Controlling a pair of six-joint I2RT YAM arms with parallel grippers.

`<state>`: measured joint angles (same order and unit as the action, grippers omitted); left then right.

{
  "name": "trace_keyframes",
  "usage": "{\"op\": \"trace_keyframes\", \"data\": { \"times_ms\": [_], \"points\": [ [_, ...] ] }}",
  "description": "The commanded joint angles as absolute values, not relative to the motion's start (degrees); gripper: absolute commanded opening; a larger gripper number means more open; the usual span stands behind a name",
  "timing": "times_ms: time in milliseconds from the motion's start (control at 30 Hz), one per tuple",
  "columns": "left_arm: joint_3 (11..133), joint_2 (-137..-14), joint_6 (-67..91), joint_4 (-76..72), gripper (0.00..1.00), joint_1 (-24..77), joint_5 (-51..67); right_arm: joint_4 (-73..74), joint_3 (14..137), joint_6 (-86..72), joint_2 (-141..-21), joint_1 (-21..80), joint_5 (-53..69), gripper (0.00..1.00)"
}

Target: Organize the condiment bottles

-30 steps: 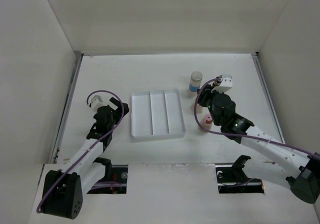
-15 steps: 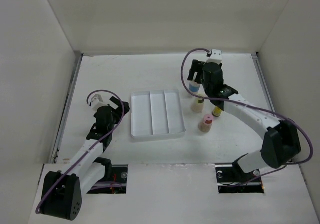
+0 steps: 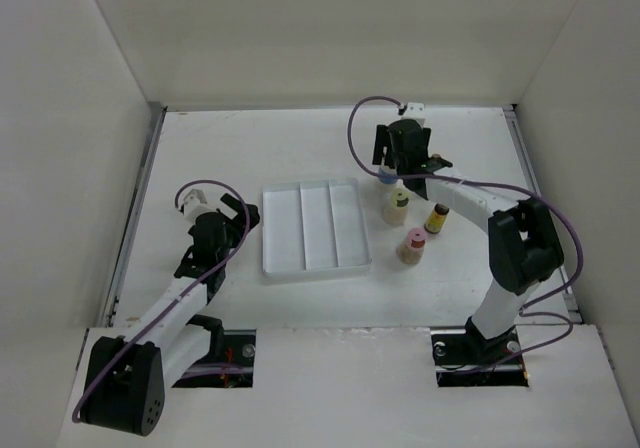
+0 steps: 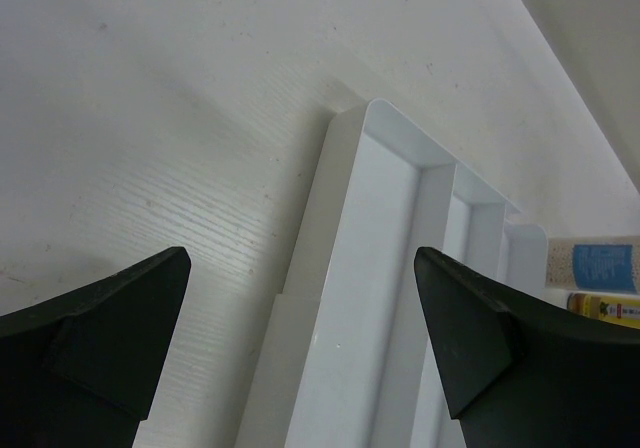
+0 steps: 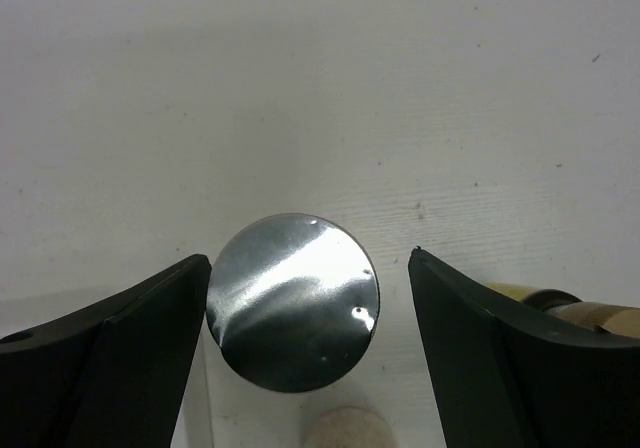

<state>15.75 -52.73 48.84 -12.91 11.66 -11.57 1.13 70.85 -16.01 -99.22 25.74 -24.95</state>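
Observation:
My right gripper (image 3: 390,165) hangs open over the grey-lidded jar (image 3: 385,176), which it mostly hides from above. In the right wrist view the shiny lid (image 5: 293,301) lies between the fingers: the left finger almost touches it and the right one stands apart. Just nearer are the yellow-green-capped bottle (image 3: 398,205), a slim amber bottle (image 3: 436,218) and the pink-capped bottle (image 3: 411,245), all upright on the table. My left gripper (image 4: 300,258) is open and holds nothing, low beside the tray's left edge.
The white three-compartment tray (image 3: 315,260) lies at the table's middle, left of the bottles, with nothing in it. White walls close in the back and both sides. The yellow-green cap (image 5: 348,430) sits close under the right gripper.
The right arm has swung away from the pink-capped bottle to the far side, over the jar, and its jaws have opened wide. The left arm has not moved.

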Motion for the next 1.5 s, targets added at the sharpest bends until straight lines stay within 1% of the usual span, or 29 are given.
{"op": "trace_keyframes", "data": {
  "times_ms": [0, 67, 100, 167, 300, 433, 567, 767, 1067, 1133, 1167, 1233, 1300, 1333, 1400, 1467],
  "points": [
    [15.56, -53.09, 48.43, -16.26, 1.00, 11.91, -11.86, 0.62, 74.35, -15.82, -100.54, 26.06, -24.17, 0.80],
    [15.47, -53.09, 48.60, -16.44, 1.00, 11.73, -11.78, -0.17, 74.71, -15.91, -100.98, 25.97, -24.69, 0.64],
    [15.73, -53.09, 48.52, -16.09, 1.00, 11.73, -11.69, -1.22, 74.71, -15.82, -100.99, 25.97, -25.13, 0.58],
    [15.38, -52.47, 48.16, -16.08, 1.00, 11.91, -11.86, -4.99, 73.66, -14.86, -99.33, 26.06, -26.97, 0.51],
    [15.38, -52.38, 48.52, -16.09, 1.00, 11.64, -11.87, -12.64, 70.41, -10.82, -93.62, 28.34, -31.19, 0.46],
    [14.85, -51.51, 48.51, -16.52, 1.00, 11.64, -12.13, -17.40, 68.47, -7.30, -87.29, 33.16, -33.40, 0.45],
    [15.21, -51.68, 48.25, -16.00, 1.00, 11.73, -12.13, -16.53, 70.48, -7.73, -86.92, 38.87, -29.46, 0.46],
    [14.77, -51.24, 48.34, -16.00, 1.00, 11.29, -11.78, -15.65, 75.75, -12.12, -93.76, 45.30, -23.03, 0.46],
    [14.06, -50.10, 48.51, -15.91, 1.00, 10.59, -11.60, -14.24, 80.24, -13.89, -104.84, 47.77, -22.76, 0.46],
    [14.59, -50.45, 48.17, -15.47, 1.00, 10.59, -11.43, -14.06, 80.42, -13.97, -106.34, 47.94, -23.29, 0.48],
    [14.33, -50.36, 48.16, -15.82, 1.00, 10.59, -11.43, -14.06, 80.25, -14.06, -106.78, 48.12, -23.81, 0.51],
    [14.06, -50.19, 48.43, -15.91, 1.00, 10.59, -11.60, -14.24, 79.46, -14.33, -106.96, 48.56, -24.69, 0.60],
    [14.67, -50.36, 48.34, -15.39, 1.00, 10.59, -11.43, -14.07, 79.01, -14.50, -106.27, 48.73, -24.87, 0.76],
    [14.68, -50.36, 48.17, -15.38, 1.00, 10.59, -11.43, -13.98, 78.40, -14.50, -105.30, 48.73, -25.13, 0.81],
    [14.24, -49.75, 48.43, -15.73, 1.00, 10.59, -11.43, -14.24, 76.04, -14.76, -101.71, 49.00, -26.10, 0.87],
    [14.50, -49.66, 48.52, -15.38, 1.00, 10.59, -11.43, -14.33, 72.44, -14.94, -96.71, 49.00, -26.89, 0.90]
  ]
}}
